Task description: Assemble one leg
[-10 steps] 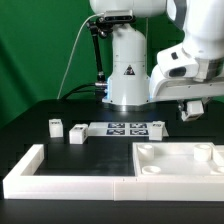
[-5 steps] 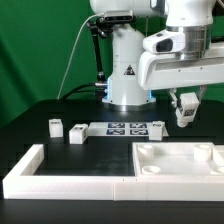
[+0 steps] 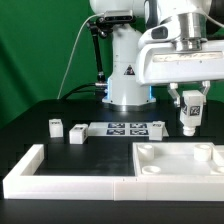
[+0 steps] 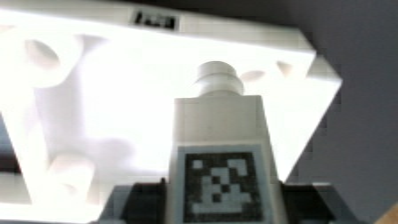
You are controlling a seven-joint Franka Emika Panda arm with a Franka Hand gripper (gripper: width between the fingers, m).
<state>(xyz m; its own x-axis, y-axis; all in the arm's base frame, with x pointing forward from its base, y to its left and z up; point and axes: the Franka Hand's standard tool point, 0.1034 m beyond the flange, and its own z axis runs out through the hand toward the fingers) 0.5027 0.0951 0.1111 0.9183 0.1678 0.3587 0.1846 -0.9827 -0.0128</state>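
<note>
My gripper (image 3: 190,110) is shut on a leg (image 3: 191,116), a small white block with a black-and-white tag facing the camera. It holds the leg upright in the air, above the far right part of the square panel (image 3: 178,160). In the wrist view the leg (image 4: 217,125) fills the middle, its round peg pointing at the panel (image 4: 107,90) near a corner hole. My gripper (image 4: 217,202) clamps the leg on both sides. Two more legs (image 3: 56,126) (image 3: 77,133) stand on the table at the exterior view's left.
The marker board (image 3: 125,128) lies in front of the robot base, with another small white block (image 3: 157,124) at its right end. The long white L-shaped border wall (image 3: 40,172) runs along the front and left of the table, touching the panel.
My gripper has stayed at the exterior view's right and turned upright with the leg in it. It now hangs higher, over the panel's far right part.
</note>
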